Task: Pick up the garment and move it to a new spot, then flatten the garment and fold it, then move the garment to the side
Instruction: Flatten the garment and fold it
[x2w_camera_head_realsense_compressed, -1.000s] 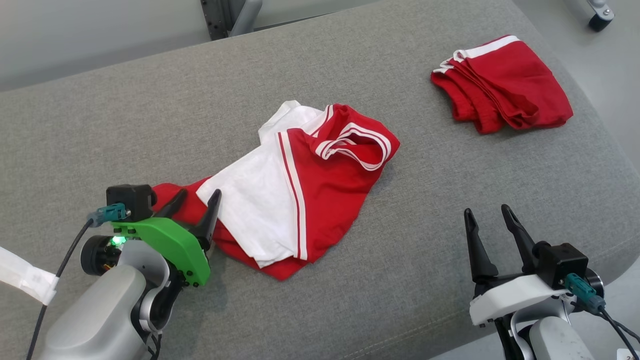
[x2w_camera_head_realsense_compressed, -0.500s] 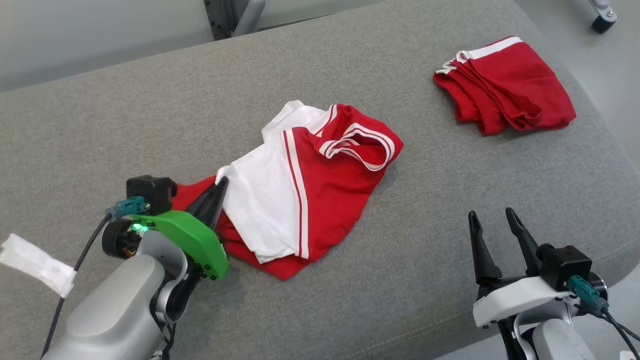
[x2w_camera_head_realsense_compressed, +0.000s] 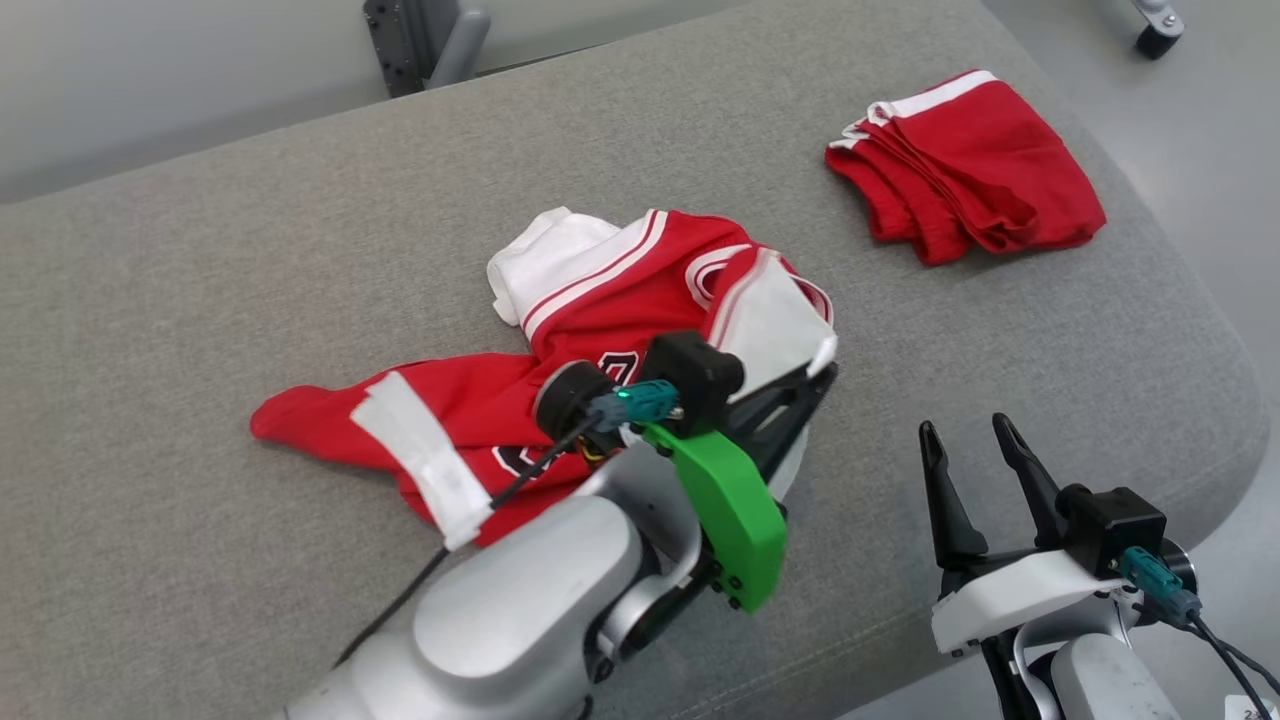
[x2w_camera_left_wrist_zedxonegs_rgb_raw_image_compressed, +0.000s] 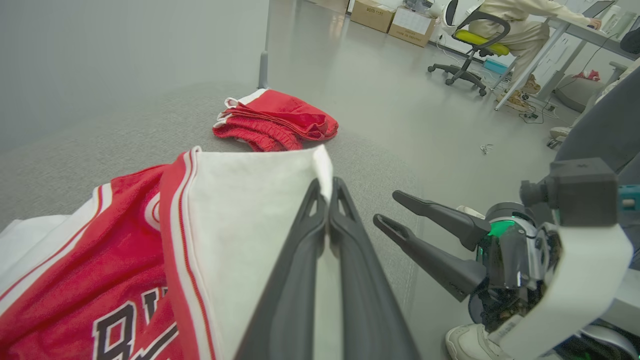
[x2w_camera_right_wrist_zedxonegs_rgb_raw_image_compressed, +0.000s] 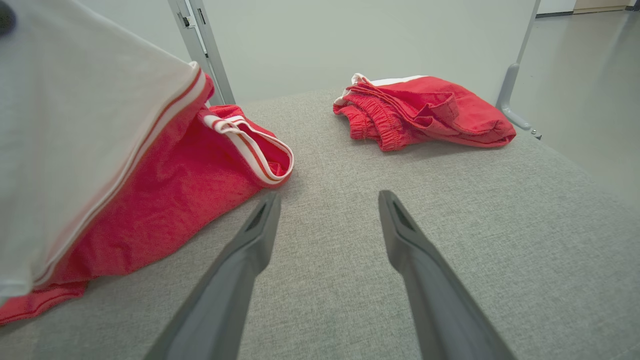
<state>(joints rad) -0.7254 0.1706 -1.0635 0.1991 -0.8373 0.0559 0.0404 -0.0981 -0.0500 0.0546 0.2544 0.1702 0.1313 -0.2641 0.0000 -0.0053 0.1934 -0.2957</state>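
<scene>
jersey (x2w_camera_head_realsense_compressed: 620, 290): crumpled mid-cushion (x2w_camera_head_realsense_compressed: 200, 300); red tail trails left; white panel at its right, near side held up
left gripper (x2w_camera_head_realsense_compressed: 820, 372): fingers together, clamped on the white panel's corner, at the jersey's right edge
right gripper (x2w_camera_head_realsense_compressed: 965, 428): fingers apart, holding nothing; near right, beside the jersey, not touching
shorts (x2w_camera_head_realsense_compressed: 965, 165): folded, far right, well apart

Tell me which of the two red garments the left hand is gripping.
The red-and-white jersey with lettering: the left hand is shut on its white edge. The folded red shorts lie apart at the far right, untouched.
</scene>
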